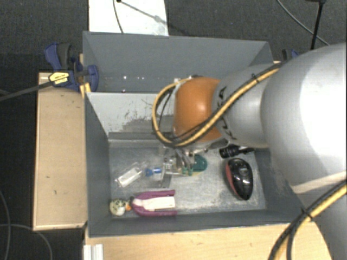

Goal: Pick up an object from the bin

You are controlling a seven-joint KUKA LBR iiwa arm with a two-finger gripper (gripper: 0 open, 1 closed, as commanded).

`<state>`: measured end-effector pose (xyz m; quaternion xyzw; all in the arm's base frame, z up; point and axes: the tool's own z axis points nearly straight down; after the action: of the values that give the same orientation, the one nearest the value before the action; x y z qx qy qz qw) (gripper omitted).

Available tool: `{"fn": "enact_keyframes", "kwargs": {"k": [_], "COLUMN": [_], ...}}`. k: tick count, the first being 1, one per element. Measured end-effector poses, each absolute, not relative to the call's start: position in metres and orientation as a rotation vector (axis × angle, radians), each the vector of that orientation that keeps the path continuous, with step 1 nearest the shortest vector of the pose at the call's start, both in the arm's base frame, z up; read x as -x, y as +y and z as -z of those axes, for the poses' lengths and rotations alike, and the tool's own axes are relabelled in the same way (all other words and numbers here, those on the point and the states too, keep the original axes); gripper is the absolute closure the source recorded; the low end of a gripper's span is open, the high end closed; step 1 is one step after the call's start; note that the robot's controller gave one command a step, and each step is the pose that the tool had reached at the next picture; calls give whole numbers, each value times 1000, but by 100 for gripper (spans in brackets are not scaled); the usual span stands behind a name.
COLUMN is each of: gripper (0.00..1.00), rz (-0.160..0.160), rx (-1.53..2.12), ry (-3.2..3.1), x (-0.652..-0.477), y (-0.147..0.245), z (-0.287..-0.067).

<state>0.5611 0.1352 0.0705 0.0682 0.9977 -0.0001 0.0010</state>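
My gripper (175, 166) hangs low over the middle of the bin floor, beneath the arm's orange cover. A teal thing (199, 164) lies right beside it on its right, partly hidden by it. Just to its left lies a small clear bottle with a blue cap (132, 174), the capped end pointing at the gripper. In front of the gripper, near the bin's front wall, rests a purple and white flat thing (155, 203).
A black computer mouse with red trim (240, 179) lies at the right of the bin, with a black pen-like thing (236, 151) behind it. A small round yellowish thing (117, 206) sits in the front left corner. The arm covers the bin's right side.
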Motion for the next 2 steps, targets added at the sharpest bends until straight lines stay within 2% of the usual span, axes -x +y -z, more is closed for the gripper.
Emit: {"fn": "enact_keyframes", "kwargs": {"k": [1,2], "gripper": [0,100], "rz": [4,-1], "rx": [-258,-257], "ry": [3132,3133], "x": [-563,-563], "y": [82,86], "z": [-70,-70]}}
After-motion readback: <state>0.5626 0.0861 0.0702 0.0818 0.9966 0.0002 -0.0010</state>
